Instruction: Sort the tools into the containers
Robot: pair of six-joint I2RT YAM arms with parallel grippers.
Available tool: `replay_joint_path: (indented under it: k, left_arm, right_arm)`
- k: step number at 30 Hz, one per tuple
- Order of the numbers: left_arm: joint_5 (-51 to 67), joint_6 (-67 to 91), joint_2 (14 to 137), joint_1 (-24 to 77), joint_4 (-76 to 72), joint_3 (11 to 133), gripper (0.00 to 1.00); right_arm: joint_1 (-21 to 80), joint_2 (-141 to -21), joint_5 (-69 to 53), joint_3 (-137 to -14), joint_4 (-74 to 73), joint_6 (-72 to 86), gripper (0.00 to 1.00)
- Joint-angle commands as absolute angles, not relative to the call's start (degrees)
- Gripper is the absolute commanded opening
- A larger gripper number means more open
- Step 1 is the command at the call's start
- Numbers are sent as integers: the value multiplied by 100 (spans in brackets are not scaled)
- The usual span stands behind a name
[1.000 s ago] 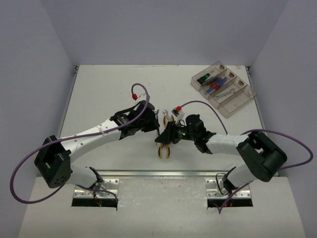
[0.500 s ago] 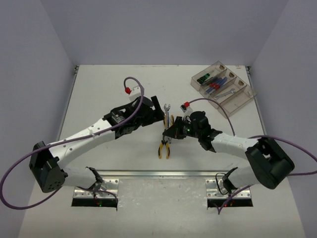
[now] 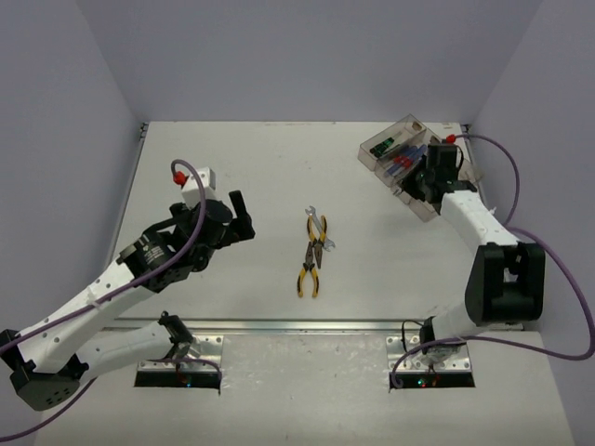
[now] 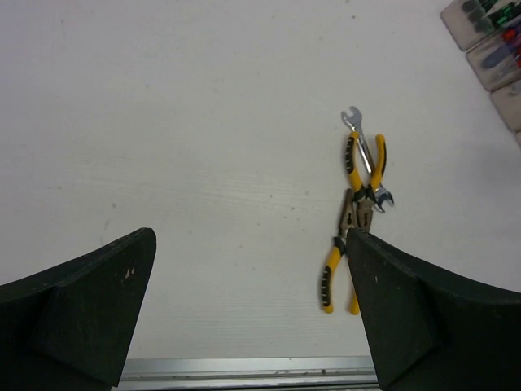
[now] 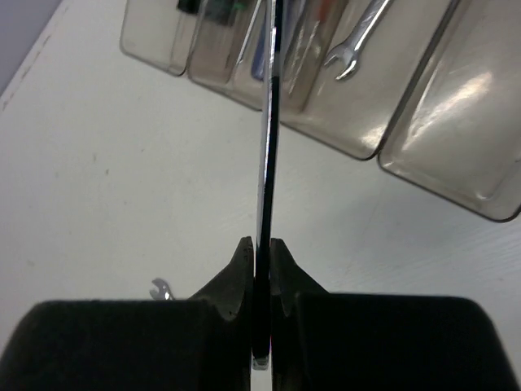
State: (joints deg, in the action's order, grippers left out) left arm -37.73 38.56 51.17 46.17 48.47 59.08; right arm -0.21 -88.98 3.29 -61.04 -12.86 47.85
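My right gripper [image 5: 260, 248] is shut on a thin silver wrench [image 5: 266, 130], seen edge-on and pointing toward the containers [image 5: 456, 138]. In the top view this gripper [image 3: 420, 184] hovers at the near side of the clear four-bin tray [image 3: 462, 190]. One bin holds another wrench [image 5: 354, 42], and two hold screwdrivers [image 3: 402, 160]. Two yellow-and-black pliers [image 4: 366, 167] [image 4: 335, 273] lie nose to nose mid-table with a silver wrench [image 4: 368, 159] across the upper pair. My left gripper [image 4: 248, 244] is open and empty, off to their left [image 3: 240, 216].
The tray's rightmost bin [image 5: 444, 106] looks empty. A metal rail [image 3: 307, 325] runs along the table's near edge. Grey walls close in the table at the left, back and right. The purple cables [image 3: 483, 153] loop over each arm.
My right gripper shut on a wrench at the table's centre and swung out to the tray. My left gripper opened and drew back to the left.
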Motion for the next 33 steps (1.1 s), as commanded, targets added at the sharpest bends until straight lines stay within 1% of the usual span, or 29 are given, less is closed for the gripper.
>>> replay_joint_path:
  k: [1,3,5,9,18,24,26,27,28,30,31,32,33]
  left_arm:
    - [-3963,3537,4935,4660,4598,5321,100]
    - [-3943,3551,4906,4667,4514,5193,100]
    - [-3971,3560,4943,4658,4567,5242,100]
    - [-4019,3607,5002,4666,4584,5206,100]
    - [-3851,3498,4976,4666,4491,5169,100]
    - [-3801,3459,4983,4658,4439,5150,100]
    - [-3797,3454,4999,4666,4438,5150,100]
    - [-3792,3459,5006,4662,4438,5150,100]
    - [-3788,3461,5010,4658,4440,5150,100]
    - [-3788,3455,5010,4658,4447,5150,100]
    - [-3797,3468,5001,4658,4452,5155,100]
    - [-3808,3480,4991,4660,4456,5161,100]
    - [-3823,3480,4984,4667,4456,5168,100]
  right_arm:
    - [-231,-9774,1443,-7478,-2111,4621,0]
    - [-328,-10254,1630,-8033,-2428,4643,0]
    - [-409,-10689,1631,-8339,-2514,4707,0]
    - [-530,-11245,1758,-8984,-2778,4900,0]
    - [-648,-11666,1491,-9113,-2795,5375,0]
    - [-712,-12076,1283,-9584,-2922,5146,0]
    - [-719,-12132,1269,-9671,-2949,5095,2]
    - [-721,-12172,1251,-9740,-3002,5054,9]
    - [-722,-12203,1232,-9798,-3062,5028,19]
    - [-729,-12224,1198,-9873,-3165,5027,48]
    - [-729,-12189,1177,-9865,-3181,5036,58]
    - [-729,-12149,1153,-9850,-3193,5045,66]
    - [-729,-12112,1117,-9835,-3208,5045,69]
